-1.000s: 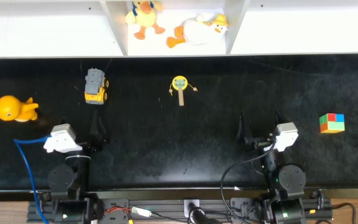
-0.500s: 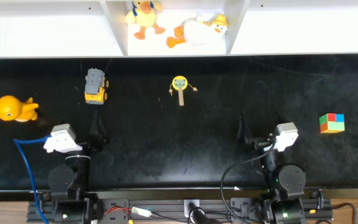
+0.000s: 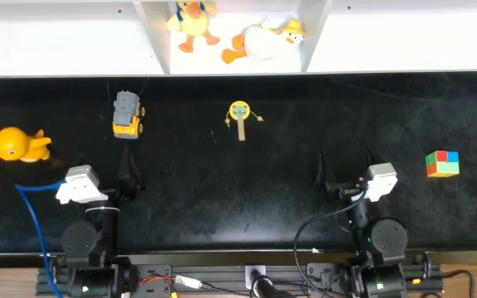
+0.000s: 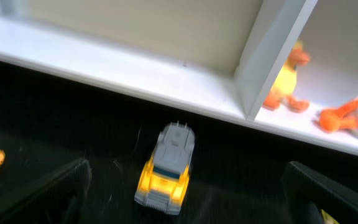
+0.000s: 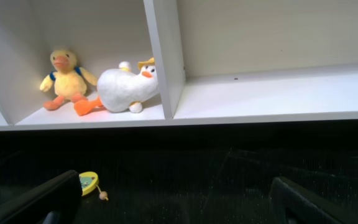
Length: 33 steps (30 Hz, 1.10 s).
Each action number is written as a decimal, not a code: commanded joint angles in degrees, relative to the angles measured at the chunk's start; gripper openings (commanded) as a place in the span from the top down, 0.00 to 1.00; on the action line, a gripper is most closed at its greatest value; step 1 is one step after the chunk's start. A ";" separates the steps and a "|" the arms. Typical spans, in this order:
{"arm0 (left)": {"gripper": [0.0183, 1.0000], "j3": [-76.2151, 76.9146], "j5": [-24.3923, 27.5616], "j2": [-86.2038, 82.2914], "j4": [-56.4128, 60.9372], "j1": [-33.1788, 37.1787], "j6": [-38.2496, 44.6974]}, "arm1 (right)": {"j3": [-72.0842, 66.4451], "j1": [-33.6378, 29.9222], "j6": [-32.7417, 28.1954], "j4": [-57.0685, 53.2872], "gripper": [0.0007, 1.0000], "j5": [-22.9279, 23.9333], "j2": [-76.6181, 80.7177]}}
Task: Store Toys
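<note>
Your left jaws gape empty facing the toy truck point(image 4: 165, 165) near the worktop's point(image 3: 222, 194) back edge, likely to grab it; right jaws gape empty too.

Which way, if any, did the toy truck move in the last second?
No. In the top view the toy truck sits at the same spot below the left shelf divider, with the same heading.

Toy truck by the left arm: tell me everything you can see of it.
The truck has a grey top over a yellow body, plastic by the look. It stands upright on the black table, lengthwise toward the shelf, grey end nearest it, in front of the left compartment. Only the table touches it.
</note>
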 commanded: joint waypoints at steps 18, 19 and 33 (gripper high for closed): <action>0.00 61.70 -16.44 46.14 -41.94 1.11 8.72 | -0.79 0.35 -0.17 0.28 0.00 0.26 -0.52; 0.00 62.97 -16.46 48.35 -41.90 1.92 8.83 | -0.79 0.35 -0.17 0.28 0.00 0.26 -0.52; 0.00 65.33 -1.77 65.48 -38.27 32.50 12.61 | -0.79 0.35 -0.17 0.28 0.00 0.26 -0.52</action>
